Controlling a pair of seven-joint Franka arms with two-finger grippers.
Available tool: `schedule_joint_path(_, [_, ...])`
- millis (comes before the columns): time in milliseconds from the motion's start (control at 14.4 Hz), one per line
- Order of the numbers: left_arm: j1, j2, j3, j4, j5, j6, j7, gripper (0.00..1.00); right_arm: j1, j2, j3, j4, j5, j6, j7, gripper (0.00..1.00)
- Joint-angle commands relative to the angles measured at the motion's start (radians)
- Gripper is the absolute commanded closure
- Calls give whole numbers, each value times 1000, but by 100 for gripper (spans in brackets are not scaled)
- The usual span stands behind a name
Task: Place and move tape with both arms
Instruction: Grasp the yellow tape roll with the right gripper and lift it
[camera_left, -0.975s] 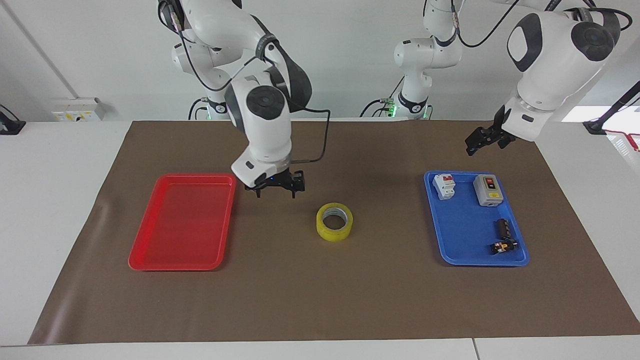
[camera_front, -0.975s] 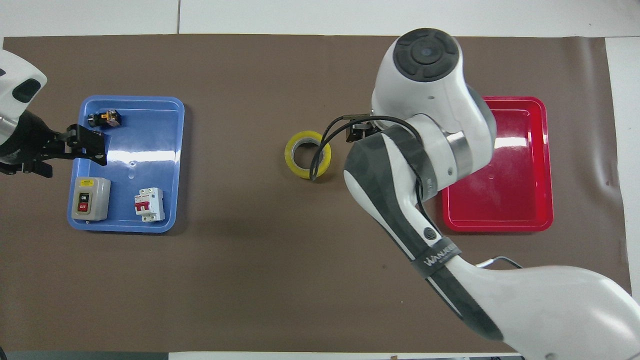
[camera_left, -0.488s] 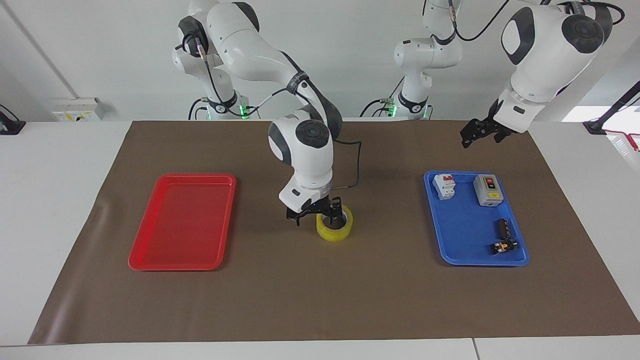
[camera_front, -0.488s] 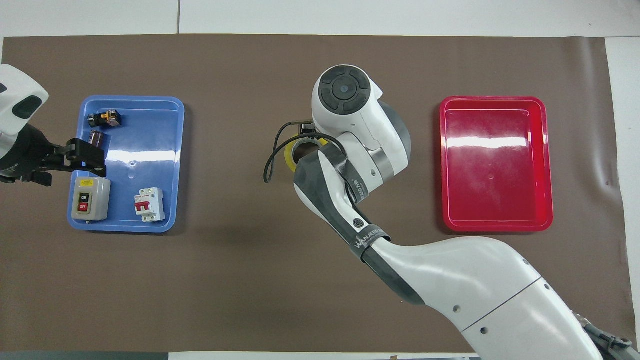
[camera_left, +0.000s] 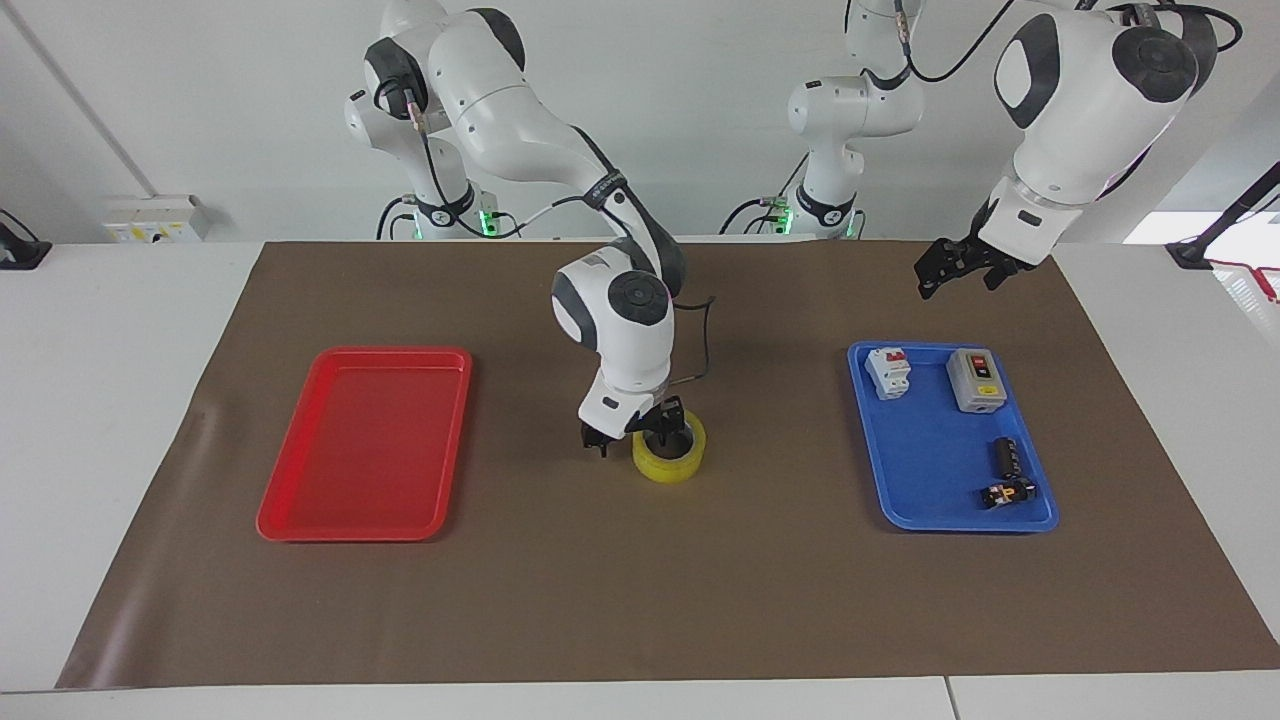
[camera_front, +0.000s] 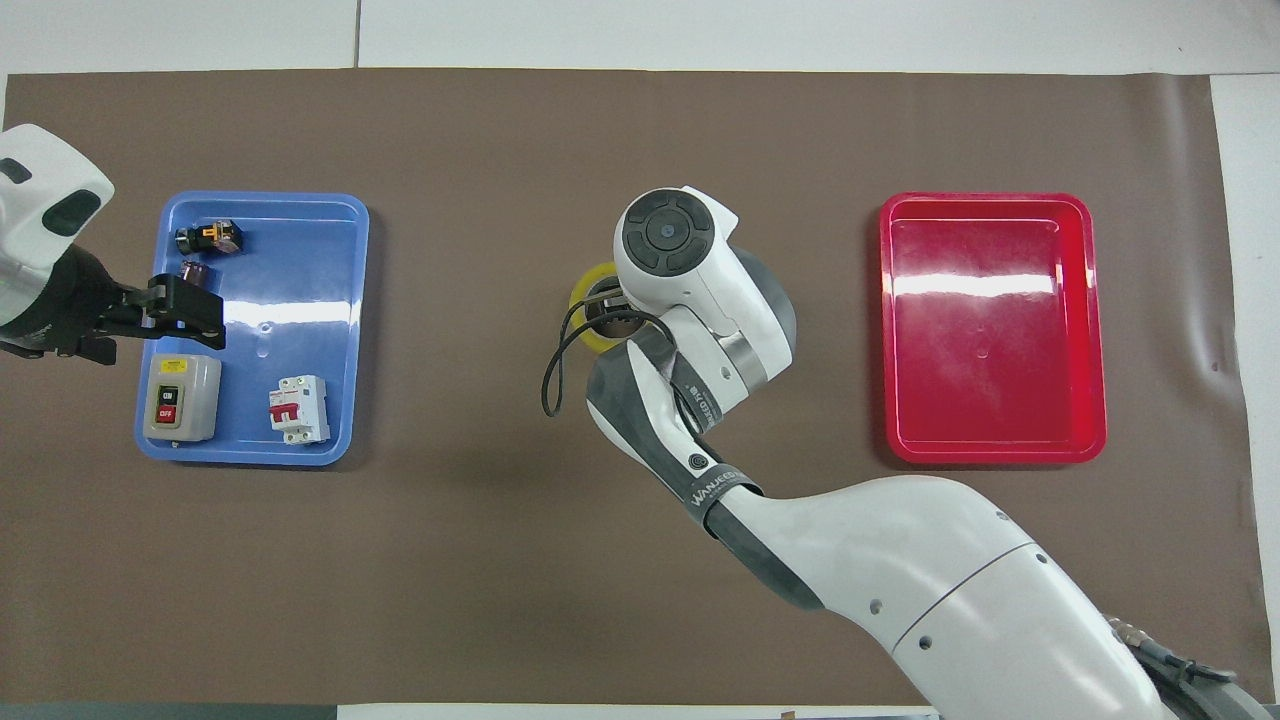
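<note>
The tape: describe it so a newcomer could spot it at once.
Start at the brown mat, between the red tray and the blue tray. The tape lies flat there, under the right gripper. It is the only yellow ring, and the only thing lying outside a tray.

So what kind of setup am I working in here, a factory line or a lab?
Most likely a robotics lab bench: a brown mat on white tables, a red tray and a blue tray of electrical parts, and two white arms with green lights at their bases by a bare wall.
</note>
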Motion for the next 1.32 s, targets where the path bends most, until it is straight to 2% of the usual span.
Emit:
schedule_joint_path(0, [13, -13, -9, -17, 11, 32, 13, 0, -8, -22, 4, -68, -10, 87, -45, 0])
schedule_joint_path(139, [16, -17, -5, -17, 11, 36, 12, 0, -3, -14, 4, -67, -11, 97, -46, 0])
schedule_joint_path(209, [17, -17, -2, -14, 9, 36, 15, 0, -3, -14, 4, -66, -11, 97, -46, 6])
schedule_joint_path(279, [19, -17, -1, -8, 9, 35, 16, 0, -3, -14, 4, -66, -11, 98, -51, 24])
schedule_joint_path(418, [46, -17, -1, -7, 9, 33, 16, 0, -13, -13, 6, -70, -1, 95, -68, 87])
schedule_joint_path(488, [46, -17, -1, -7, 9, 35, 16, 0, -5, -13, 6, -78, 4, 98, -65, 100])
schedule_joint_path(766, [43, -15, -1, -5, 11, 36, 13, 0, -3, -17, 4, -69, 3, 85, -28, 100])
schedule_joint_path(905, [42, -18, -1, -11, 11, 35, 16, 0, -32, -25, 0, -20, 3, 14, -28, 100])
schedule_joint_path(1045, [37, -18, -1, -11, 11, 33, 16, 0, -100, -77, -2, 32, -11, -116, -38, 100])
schedule_joint_path(1254, [39, -27, -1, -8, 11, 32, 12, 0, -230, -192, -2, 13, -10, -223, -191, 100])
